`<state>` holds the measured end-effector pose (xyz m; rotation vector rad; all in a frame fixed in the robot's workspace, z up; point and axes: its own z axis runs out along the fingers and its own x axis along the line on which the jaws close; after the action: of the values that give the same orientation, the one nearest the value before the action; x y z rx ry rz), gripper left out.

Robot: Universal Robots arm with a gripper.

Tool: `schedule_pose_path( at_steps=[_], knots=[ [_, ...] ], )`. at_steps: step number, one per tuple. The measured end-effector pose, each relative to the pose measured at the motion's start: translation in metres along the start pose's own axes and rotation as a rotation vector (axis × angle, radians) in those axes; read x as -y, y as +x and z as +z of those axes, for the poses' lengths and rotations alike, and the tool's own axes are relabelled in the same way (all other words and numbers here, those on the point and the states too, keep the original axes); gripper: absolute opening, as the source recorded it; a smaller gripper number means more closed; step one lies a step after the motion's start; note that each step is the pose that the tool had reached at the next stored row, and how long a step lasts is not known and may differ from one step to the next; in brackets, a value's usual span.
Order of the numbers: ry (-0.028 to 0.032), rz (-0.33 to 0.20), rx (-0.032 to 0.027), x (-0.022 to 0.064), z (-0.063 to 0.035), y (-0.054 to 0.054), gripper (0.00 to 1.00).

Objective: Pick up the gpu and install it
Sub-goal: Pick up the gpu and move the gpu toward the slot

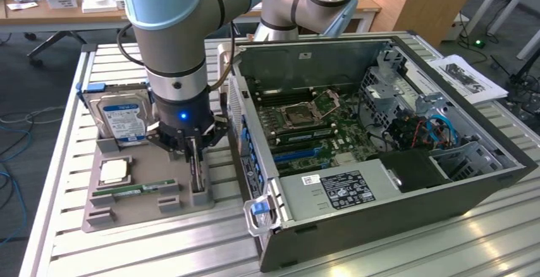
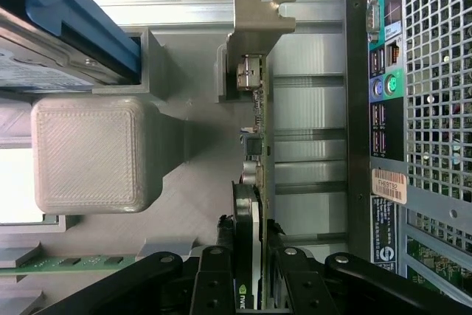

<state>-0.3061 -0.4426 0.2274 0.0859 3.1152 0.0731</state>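
The gpu (image 1: 196, 174) is a thin dark card standing on edge in a slot of the grey holder tray (image 1: 135, 207), left of the open computer case (image 1: 472, 182). My gripper (image 1: 193, 155) reaches straight down onto its upper edge. In the wrist view the black fingers (image 2: 214, 278) press both faces of the gpu (image 2: 257, 138), whose pale metal bracket (image 2: 258, 27) sticks out at the far end. The gripper (image 2: 249, 260) is shut on the card. I cannot tell whether the card's lower edge has left the slot.
The tray also holds a silver hard drive with a blue label (image 1: 121, 119), a processor (image 1: 114, 171) and a green memory stick (image 1: 135, 188). The case lies open with its motherboard (image 1: 320, 131) and blue slots (image 1: 295, 157) showing; its rear panel (image 2: 383, 108) is close beside the card.
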Motion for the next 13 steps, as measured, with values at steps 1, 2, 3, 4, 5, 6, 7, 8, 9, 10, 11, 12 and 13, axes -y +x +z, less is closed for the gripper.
schedule_pose_path(
  at_steps=[1,2,3,4,5,6,7,8,9,10,11,12,13],
  knots=[
    [0.0,0.0,0.0001,0.0,0.0,0.0,0.27],
    [0.0,0.0,0.0001,0.0,0.0,0.0,0.27],
    [0.0,0.0,0.0,0.0,0.0,0.0,0.27],
    [0.0001,0.0,0.0,0.0,0.0,0.0,0.27],
    [0.0,0.0,0.0,0.0,0.0,0.0,0.27],
    [0.0,0.0,0.0,0.0,0.0,0.0,0.27],
    [0.0,0.0,0.0001,0.0,0.0,0.0,0.27],
    [0.0,0.0,0.0001,0.0,0.0,0.0,0.27],
    [-0.0002,0.0,0.0003,-0.0001,-0.0001,0.0,0.27],
    [-0.0006,0.0,0.0005,-0.0001,-0.0004,0.0,0.27],
    [-0.0006,0.0,0.0003,-0.0001,-0.0012,-0.0001,0.27],
    [-0.0007,0.0,0.0,-0.0001,-0.0024,-0.0001,0.27],
    [-0.001,0.0,0.0001,-0.0002,-0.0034,-0.0001,0.27]
  ],
)
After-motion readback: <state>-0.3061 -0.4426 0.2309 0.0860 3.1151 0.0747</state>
